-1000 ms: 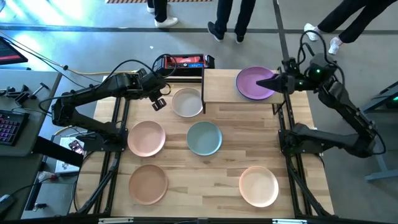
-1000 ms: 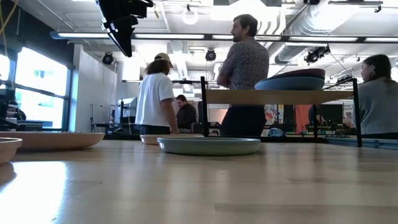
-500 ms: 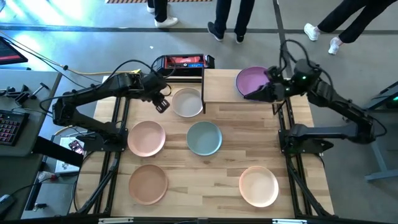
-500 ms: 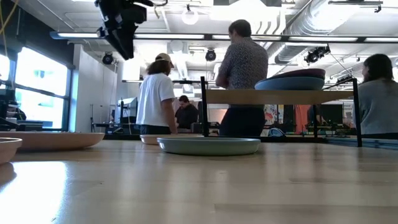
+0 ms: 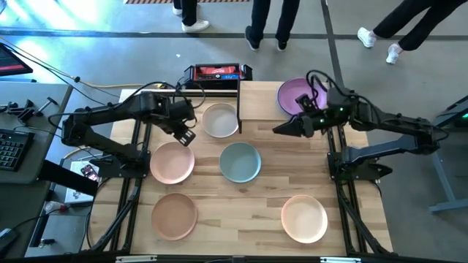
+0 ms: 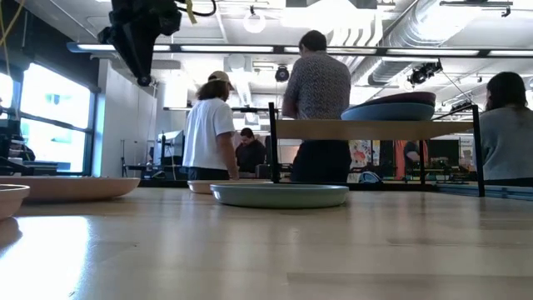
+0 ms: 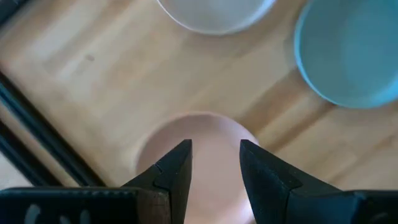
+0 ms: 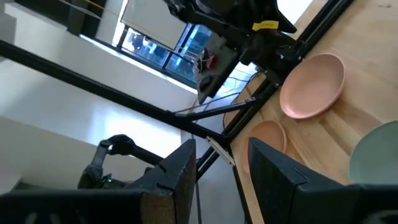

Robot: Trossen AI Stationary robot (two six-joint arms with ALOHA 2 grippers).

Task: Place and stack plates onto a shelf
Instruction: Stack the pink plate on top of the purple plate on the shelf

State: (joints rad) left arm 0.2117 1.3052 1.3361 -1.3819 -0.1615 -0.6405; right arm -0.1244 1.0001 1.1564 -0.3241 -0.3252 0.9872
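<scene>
From above, my left tool point(image 5: 185, 134) hangs open over the gap between the beige plate point(image 5: 220, 120) and the pink plate point(image 5: 172, 161) on the worktop point(image 5: 248, 212). My right tool point(image 5: 281, 128) sits empty and parted just off the shelf point(image 5: 257, 102), where the purple plate point(image 5: 295, 96) rests.

Table-level view shows the stack on the shelf.

Left wrist view: fingertips both show over the inside of the pink plate, so I'm not lined up to pinch its rim.
</scene>
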